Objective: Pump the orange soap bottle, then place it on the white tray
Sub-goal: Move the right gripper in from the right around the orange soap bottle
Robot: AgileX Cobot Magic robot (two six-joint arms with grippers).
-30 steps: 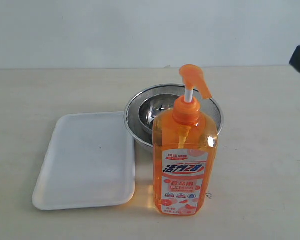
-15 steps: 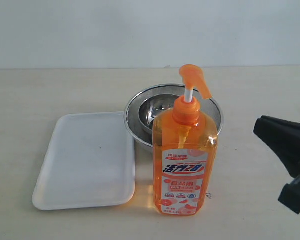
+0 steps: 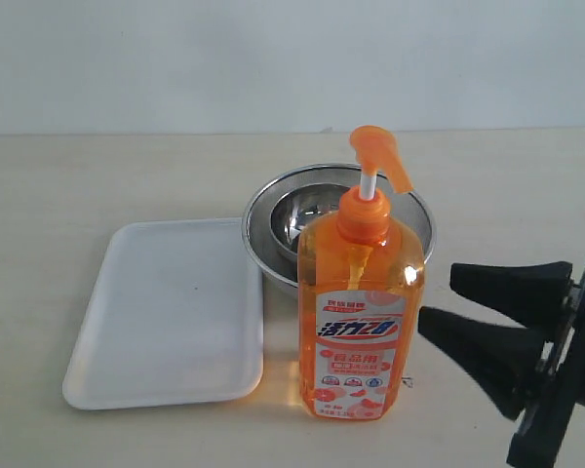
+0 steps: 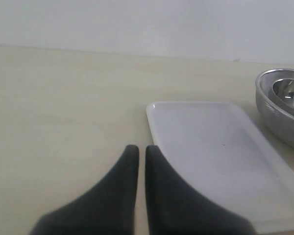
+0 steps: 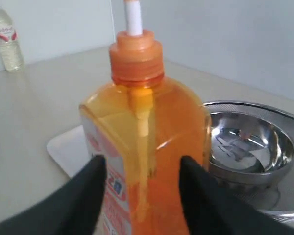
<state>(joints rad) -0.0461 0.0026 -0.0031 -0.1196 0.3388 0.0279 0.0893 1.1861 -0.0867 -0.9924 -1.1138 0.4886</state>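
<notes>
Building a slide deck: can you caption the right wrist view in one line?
Open right gripper facing the upright orange soap bottle, steel bowl and white tray beyond it.

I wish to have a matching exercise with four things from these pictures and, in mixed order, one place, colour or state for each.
Things:
1. bottle
2. tray
3. bowl
4. right gripper

Descriptions:
a. open
b. white, flat
c. orange, upright
d. steel, behind the bottle

Pairs: 1-c, 2-b, 3-d, 4-a
</notes>
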